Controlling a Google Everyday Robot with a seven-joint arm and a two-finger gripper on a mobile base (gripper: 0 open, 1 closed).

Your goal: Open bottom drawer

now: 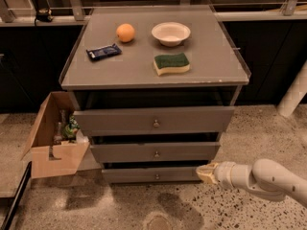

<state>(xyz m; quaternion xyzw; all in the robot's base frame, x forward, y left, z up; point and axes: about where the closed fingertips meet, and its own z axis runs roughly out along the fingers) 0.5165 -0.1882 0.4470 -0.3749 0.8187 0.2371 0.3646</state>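
Observation:
The grey cabinet point(153, 75) has three drawers. The bottom drawer point(144, 175) is the lowest, a flat grey front with a small round knob point(157, 177) at its centre, and it stands slightly out from the cabinet. My gripper point(205, 172) comes in from the lower right on a white arm point(261, 178). Its tip sits at the right end of the bottom drawer's front, right of the knob. The middle drawer point(156, 152) and top drawer point(153, 120) also stand a little out.
On the cabinet top lie an orange point(125, 32), a white bowl point(171, 33), a green-yellow sponge point(171, 63) and a dark snack packet point(103, 51). A cardboard box point(53, 138) with bottles stands at the cabinet's left. A white post point(293, 96) stands at the right.

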